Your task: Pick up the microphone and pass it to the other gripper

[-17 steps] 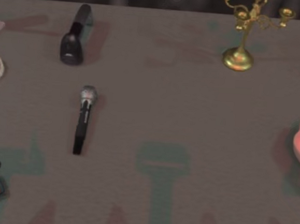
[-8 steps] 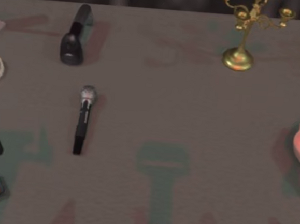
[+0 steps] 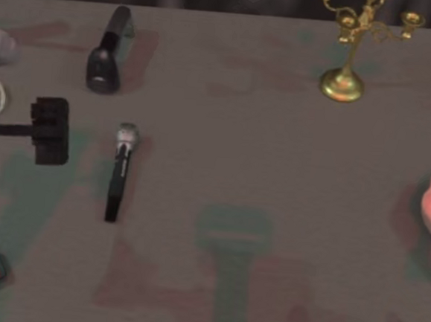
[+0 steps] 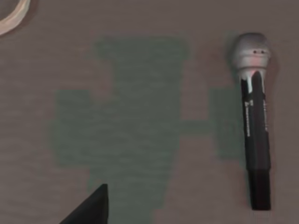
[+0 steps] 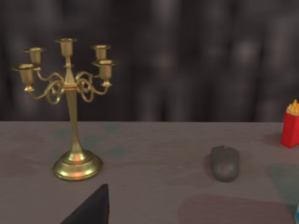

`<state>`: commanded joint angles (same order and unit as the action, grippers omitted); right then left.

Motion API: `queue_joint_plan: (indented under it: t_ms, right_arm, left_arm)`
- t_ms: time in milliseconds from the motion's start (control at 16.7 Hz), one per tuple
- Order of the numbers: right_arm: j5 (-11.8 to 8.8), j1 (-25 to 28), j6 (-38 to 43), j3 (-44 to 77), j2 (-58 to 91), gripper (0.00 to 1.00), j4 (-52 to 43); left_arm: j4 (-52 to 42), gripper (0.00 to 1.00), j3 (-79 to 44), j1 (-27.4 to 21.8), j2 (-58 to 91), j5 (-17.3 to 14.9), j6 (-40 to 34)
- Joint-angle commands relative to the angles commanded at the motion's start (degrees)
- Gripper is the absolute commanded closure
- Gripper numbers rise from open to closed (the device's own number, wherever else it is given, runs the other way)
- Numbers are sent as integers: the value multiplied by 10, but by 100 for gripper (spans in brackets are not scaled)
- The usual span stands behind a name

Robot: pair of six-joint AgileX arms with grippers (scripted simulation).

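The microphone, likely light, stiff and smooth, lies just beside the left gripper, whose opening cannot be told; its black handle should be held.

Small white marking running along the black handle of the microphone just below its silver mesh head, too small to read, no other legible text, label, brand, number or sign anywhere

Upright brass candelabrum on the grey table, dark computer mouse well apart, red carton at table's edge.
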<state>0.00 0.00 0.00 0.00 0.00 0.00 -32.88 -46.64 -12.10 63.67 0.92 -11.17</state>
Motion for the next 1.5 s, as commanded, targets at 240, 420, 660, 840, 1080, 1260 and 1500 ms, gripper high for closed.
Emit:
queue_joint_plan:
  t_ms: [240, 420, 660, 840, 1080, 1260, 1500]
  right_arm:
    - [0, 0, 0, 0, 0, 0, 0]
    - [0, 0, 0, 0, 0, 0, 0]
    - [0, 0, 0, 0, 0, 0, 0]
    - [0, 0, 0, 0, 0, 0, 0]
    - [0, 0, 0, 0, 0, 0, 0]
    - [0, 0, 0, 0, 0, 0, 0]
    - [0, 0, 0, 0, 0, 0, 0]
  left_arm:
    - [-111, 0, -153, -41, 216, 2, -37]
    - [-177, 0, -250, -66, 341, 3, -60]
    - [-232, 0, -342, -89, 454, 4, -81]
    - [-246, 0, -368, -95, 482, 5, -86]
    - [-244, 0, -366, -92, 480, 4, -86]
    - [-222, 0, -354, -92, 493, 4, -84]
    - [-126, 0, -312, -91, 543, 4, -82]
